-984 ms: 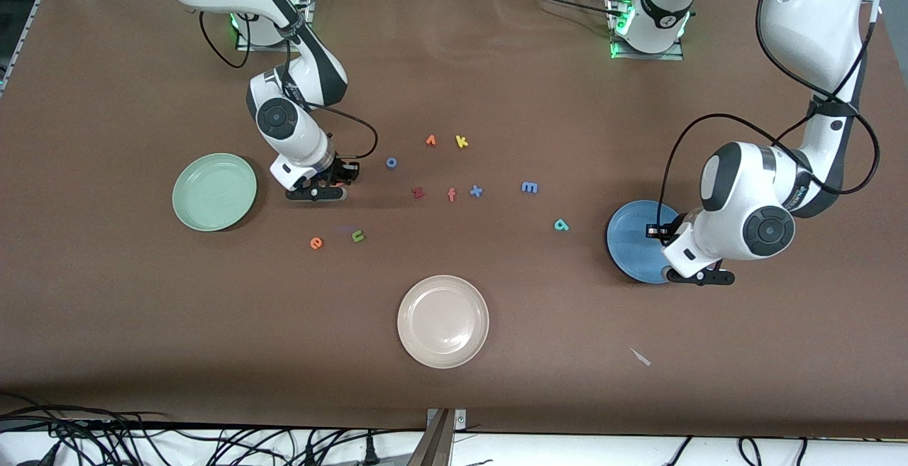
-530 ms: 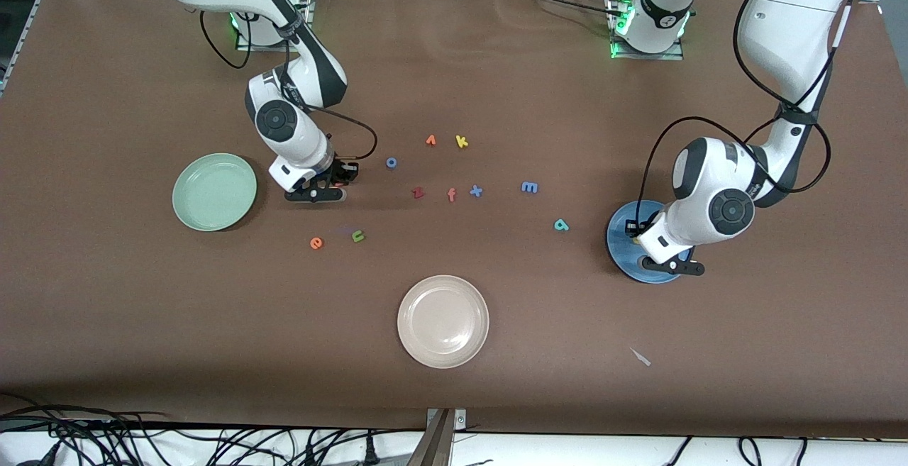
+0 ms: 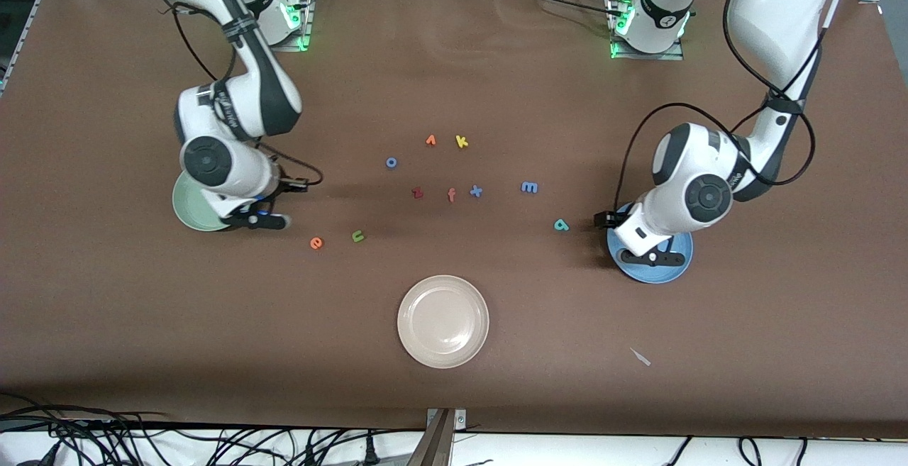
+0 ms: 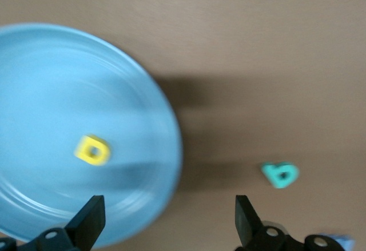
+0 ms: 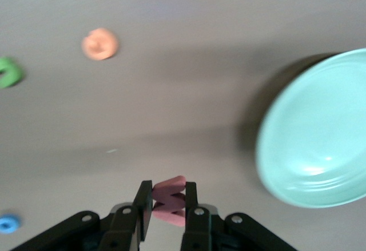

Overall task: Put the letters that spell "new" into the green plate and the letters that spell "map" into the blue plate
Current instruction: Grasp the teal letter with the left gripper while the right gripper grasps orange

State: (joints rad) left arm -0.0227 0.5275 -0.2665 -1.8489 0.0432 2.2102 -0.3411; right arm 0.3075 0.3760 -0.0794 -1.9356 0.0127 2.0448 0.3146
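My right gripper (image 5: 167,191) is shut on the salmon-pink w (image 5: 170,201) and hangs over the table just beside the green plate (image 5: 320,142), whose rim (image 3: 186,219) shows under that arm. The orange e (image 3: 316,242) and green n (image 3: 358,236) lie on the table toward the middle. My left gripper (image 4: 166,216) is open over the edge of the blue plate (image 3: 663,271). The yellow a (image 4: 92,150) lies in that plate (image 4: 46,79). The teal p (image 3: 561,225) lies close beside the plate, and the blue m (image 3: 529,187) lies farther from the front camera.
A beige plate (image 3: 443,321) sits near the front edge at the middle. Loose letters lie mid-table: blue o (image 3: 391,162), yellow k (image 3: 462,142), an orange letter (image 3: 430,140), dark red z (image 3: 418,193), salmon f (image 3: 451,195), blue x (image 3: 476,191).
The right arm swung from beside the middle letters to the green plate, carrying the w. The left gripper opened over the blue plate and shifted toward the teal p.
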